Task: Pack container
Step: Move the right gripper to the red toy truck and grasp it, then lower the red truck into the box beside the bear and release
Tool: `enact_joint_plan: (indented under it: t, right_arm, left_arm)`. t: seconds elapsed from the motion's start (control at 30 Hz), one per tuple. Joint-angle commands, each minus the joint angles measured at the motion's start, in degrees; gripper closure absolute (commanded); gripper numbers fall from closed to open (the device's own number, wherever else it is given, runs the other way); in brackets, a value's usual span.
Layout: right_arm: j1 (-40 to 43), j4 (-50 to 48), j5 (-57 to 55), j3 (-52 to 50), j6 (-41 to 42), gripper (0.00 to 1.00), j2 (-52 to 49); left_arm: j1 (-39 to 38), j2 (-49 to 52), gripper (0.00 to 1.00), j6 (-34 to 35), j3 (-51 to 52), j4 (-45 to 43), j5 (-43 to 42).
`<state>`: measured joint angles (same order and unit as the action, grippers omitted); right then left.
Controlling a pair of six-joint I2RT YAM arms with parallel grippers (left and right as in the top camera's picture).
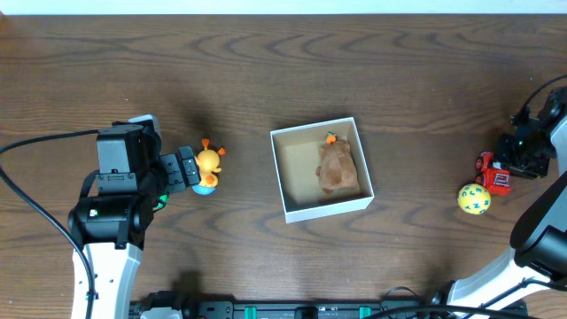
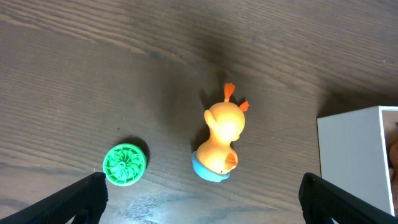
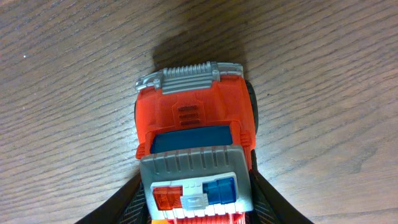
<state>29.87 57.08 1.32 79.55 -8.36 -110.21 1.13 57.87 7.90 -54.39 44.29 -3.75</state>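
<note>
Standing by the table [image 1: 266,71], I am watching the left gripper [image 1: 191,170] hanging well above the wood with its fingers [image 2: 81,199] spread wide apart and holding nothing. An orange duck [image 2: 221,140] on a blue base is lying on the wood below and ahead of the gap between those fingers, its tufted head pointing away from them, and it is touching neither one. A green ribbed disc [image 2: 125,164] is showing close to the tip of the finger at the left of the wrist view, beside the duck but apart from it.

Beyond the duck, out past the other finger, the box [image 1: 326,211] is sitting open on the table, well apart from both grippers and roughly between them. A brown plush animal [image 1: 338,167] is lying inside it, in the half farther from the left fingers (with a small orange bit at one end).

Over on the far side, the right gripper [image 3: 198,186] is pressing its dark fingers [image 3: 127,205] against both sides of a red toy truck [image 3: 196,118], gripping its middle, while the grey grille end is pointing away from the fingers. A yellow ball [image 1: 474,199] is resting near the truck, not touching it. Whether the truck's wheels are resting on the wood, I cannot tell.
</note>
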Motion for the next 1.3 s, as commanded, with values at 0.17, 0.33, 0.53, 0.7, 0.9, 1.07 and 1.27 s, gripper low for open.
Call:
enact_joint_plan:
  t: [0.17, 0.33, 0.53, 0.7, 0.9, 1.07, 1.27]
  right_arm:
    - [-2.9, 1.1, 0.6, 2.2, 2.4, 0.99, 0.8]
    - [-5.9, 5.6, 0.7, 7.1, 6.8, 0.99, 4.5]
    - [-13.7, 7.4, 0.7, 9.9, 11.6, 0.99, 14.2]
    - [-25.2, 8.6, 0.8, 9.9, 15.8, 0.99, 22.8]
    - [-44.9, 9.0, 2.1, 9.9, 24.0, 0.99, 27.5]
    - [-59.1, 7.8, 0.5, 9.2, 31.2, 0.99, 25.3]
    - [-68.4, 7.3, -3.4, 9.2, 39.5, 0.99, 19.5]
  left_arm:
    - [0.2, 0.1, 0.02, 0.5, -1.1, -0.3, -0.1]
    - [0.2, 0.1, 0.02, 0.5, -1.1, -0.2, -0.1]
    - [0.2, 0.1, 0.02, 0.5, -1.1, -0.2, -0.1]
    - [0.2, 0.1, 0.02, 0.5, -1.1, -0.2, -0.1]
    - [0.2, 0.1, 0.02, 0.5, -1.1, -0.2, -0.1]
    - [0.2, 0.1, 0.02, 0.5, -1.1, -0.2, -0.1]
    - [0.2, 0.1, 0.02, 0.5, -1.1, -0.2, -0.1]
